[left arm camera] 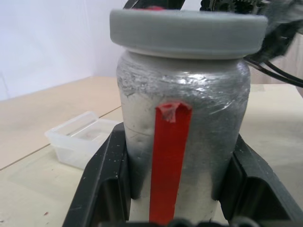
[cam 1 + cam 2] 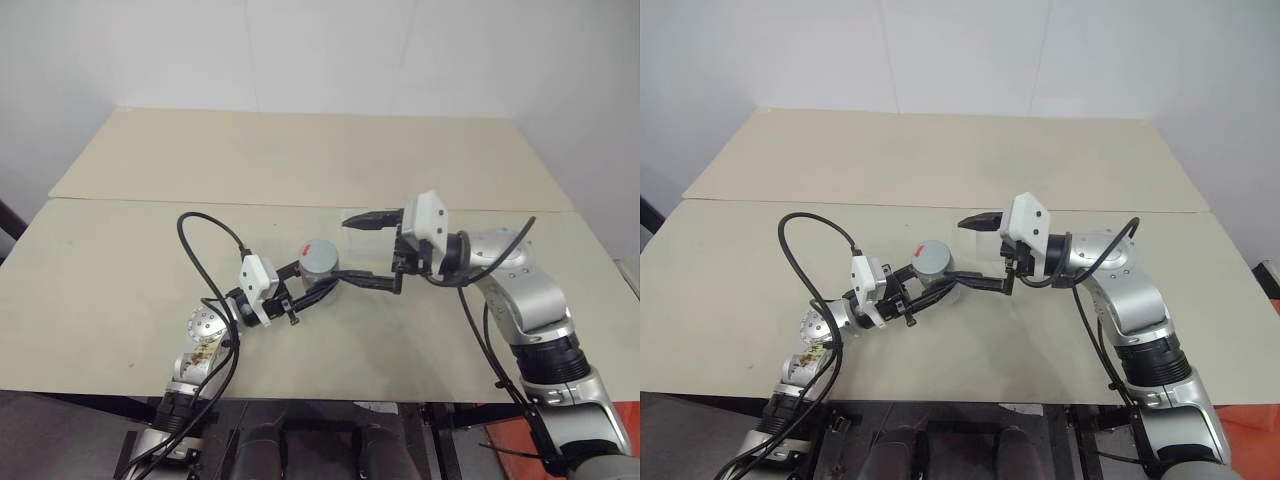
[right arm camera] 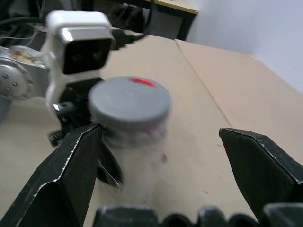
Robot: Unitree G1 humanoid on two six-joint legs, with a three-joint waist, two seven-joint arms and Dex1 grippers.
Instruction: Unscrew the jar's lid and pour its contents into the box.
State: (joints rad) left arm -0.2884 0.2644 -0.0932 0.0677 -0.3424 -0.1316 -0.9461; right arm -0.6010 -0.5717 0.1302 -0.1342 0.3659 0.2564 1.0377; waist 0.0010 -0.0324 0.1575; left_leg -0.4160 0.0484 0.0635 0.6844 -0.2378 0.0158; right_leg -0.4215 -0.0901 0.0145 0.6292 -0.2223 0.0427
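Both grippers meet over the middle of the table. The left gripper is squeezed tight around the jar, one black finger on each side of its body, and holds it up off the table top. The grey lid sits on top of the jar. The right gripper has its two black fingers spread wide apart. One finger is past the far side of the jar and the other is by its near side, and neither one looks to touch the lid or the jar. The table is bare but for a clear box, and flat all around the two arms, with lots of free room to the left, to the right and at the back, up to the white wall. A thin seam runs across the table top behind the grippers. The near table edge is close under the arms. The left wrist view shows a strip of red tape going up the silvery side of the jar, with no words to read on it. That view also shows the clear box sitting on the table behind the jar. The right wrist view shows a small red mark on top of the lid.
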